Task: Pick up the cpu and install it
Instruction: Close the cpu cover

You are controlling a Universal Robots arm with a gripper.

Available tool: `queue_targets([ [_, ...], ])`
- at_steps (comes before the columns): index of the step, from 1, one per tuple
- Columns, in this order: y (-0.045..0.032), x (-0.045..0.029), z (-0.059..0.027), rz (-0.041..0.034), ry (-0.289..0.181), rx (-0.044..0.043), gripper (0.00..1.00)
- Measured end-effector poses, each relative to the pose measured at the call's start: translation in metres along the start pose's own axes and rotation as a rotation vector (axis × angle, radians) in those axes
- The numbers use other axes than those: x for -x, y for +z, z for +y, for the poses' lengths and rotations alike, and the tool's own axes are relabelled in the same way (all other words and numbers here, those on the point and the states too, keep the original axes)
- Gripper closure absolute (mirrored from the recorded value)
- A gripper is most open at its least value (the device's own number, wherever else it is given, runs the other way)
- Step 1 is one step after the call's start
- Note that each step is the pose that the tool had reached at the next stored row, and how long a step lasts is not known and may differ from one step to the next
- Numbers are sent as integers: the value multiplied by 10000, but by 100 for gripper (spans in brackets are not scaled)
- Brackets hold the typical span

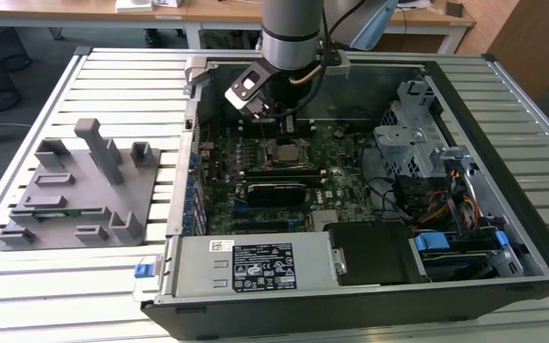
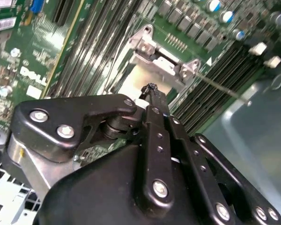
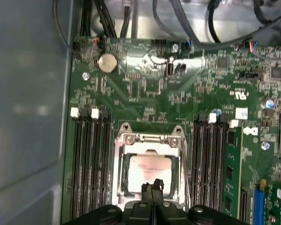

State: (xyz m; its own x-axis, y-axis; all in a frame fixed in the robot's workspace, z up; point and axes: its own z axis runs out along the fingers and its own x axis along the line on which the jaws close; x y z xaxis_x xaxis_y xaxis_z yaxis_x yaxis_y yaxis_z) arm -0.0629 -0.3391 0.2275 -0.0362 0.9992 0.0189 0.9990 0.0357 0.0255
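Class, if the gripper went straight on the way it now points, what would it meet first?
Probably the cpu: the gripper points down at its silver top inside the socket frame, though the gap is unclear.

the cpu [image 3: 147,171] has a smooth, pale, shiny metal top; the frame [image 3: 150,139] round it is bright bare metal. the claw [image 2: 151,90] is matt black with shiny screws. the tabletop [image 1: 112,78] is ribbed, dull metal.

White lettering [image 2: 30,77] stands on the motherboard [image 2: 9,56]. Beside the motherboard, a metal casing [image 1: 198,275] carries a black label [image 1: 262,266] and a white sticker [image 1: 220,245], their print too small to read.
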Motion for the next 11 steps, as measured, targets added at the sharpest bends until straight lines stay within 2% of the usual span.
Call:
queue_targets([
  [4, 46, -2, -84, -2, 1, -3, 89],
  [11, 171, -2, -135, 0, -1, -6, 89],
])
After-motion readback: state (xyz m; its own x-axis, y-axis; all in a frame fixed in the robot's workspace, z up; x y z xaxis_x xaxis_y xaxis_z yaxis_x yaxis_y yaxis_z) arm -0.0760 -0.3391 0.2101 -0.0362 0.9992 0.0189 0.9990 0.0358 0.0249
